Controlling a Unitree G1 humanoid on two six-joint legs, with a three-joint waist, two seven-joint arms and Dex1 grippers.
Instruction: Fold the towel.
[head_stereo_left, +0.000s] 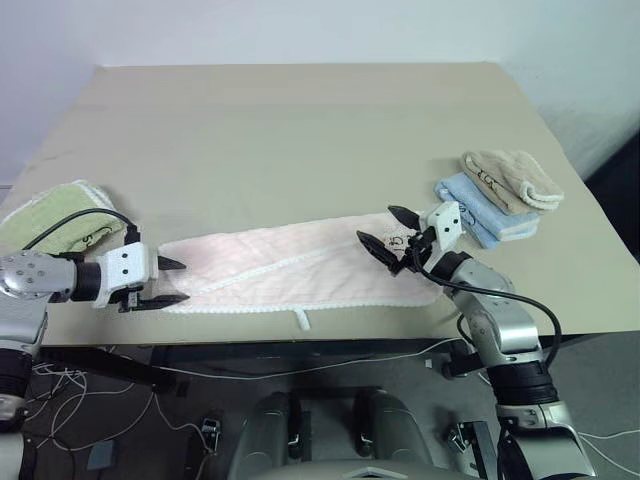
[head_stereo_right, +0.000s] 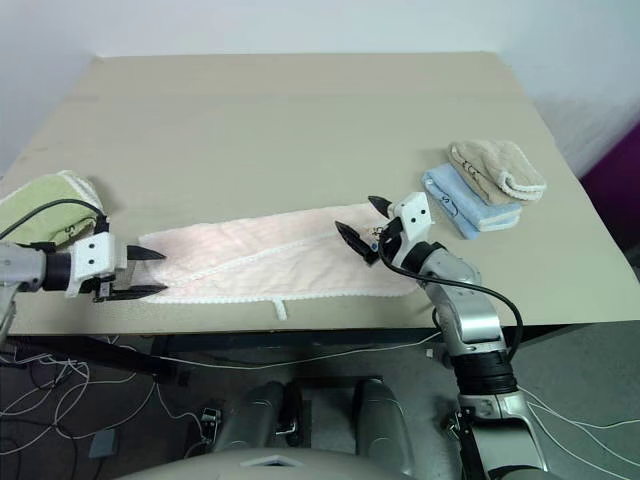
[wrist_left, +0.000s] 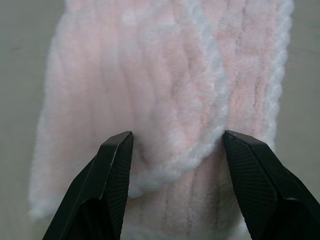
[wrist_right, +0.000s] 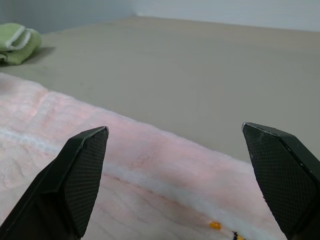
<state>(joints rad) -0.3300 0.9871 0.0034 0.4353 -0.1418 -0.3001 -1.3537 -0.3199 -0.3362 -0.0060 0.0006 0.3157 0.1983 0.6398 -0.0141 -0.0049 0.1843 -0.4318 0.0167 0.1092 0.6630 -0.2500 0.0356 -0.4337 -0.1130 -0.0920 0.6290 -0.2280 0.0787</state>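
The pale pink towel (head_stereo_left: 300, 265) lies stretched along the table's front edge, doubled lengthwise, with its white stitched edging running down the middle and a small white loop (head_stereo_left: 303, 320) hanging at the front. My left gripper (head_stereo_left: 180, 281) is open at the towel's left end. In the left wrist view its fingers (wrist_left: 112, 165) stand on either side of the layered edge of the towel (wrist_left: 170, 100), just above it. My right gripper (head_stereo_left: 378, 226) is open, held a little above the towel's right end. The right wrist view shows the pink towel (wrist_right: 150, 165) below that gripper (wrist_right: 175, 130), which holds nothing.
A folded light green towel (head_stereo_left: 55, 215) lies at the table's left edge, behind my left arm. A beige folded towel (head_stereo_left: 510, 178) rests on a light blue one (head_stereo_left: 480, 215) at the right. The beige table (head_stereo_left: 300, 130) stretches away behind the pink towel.
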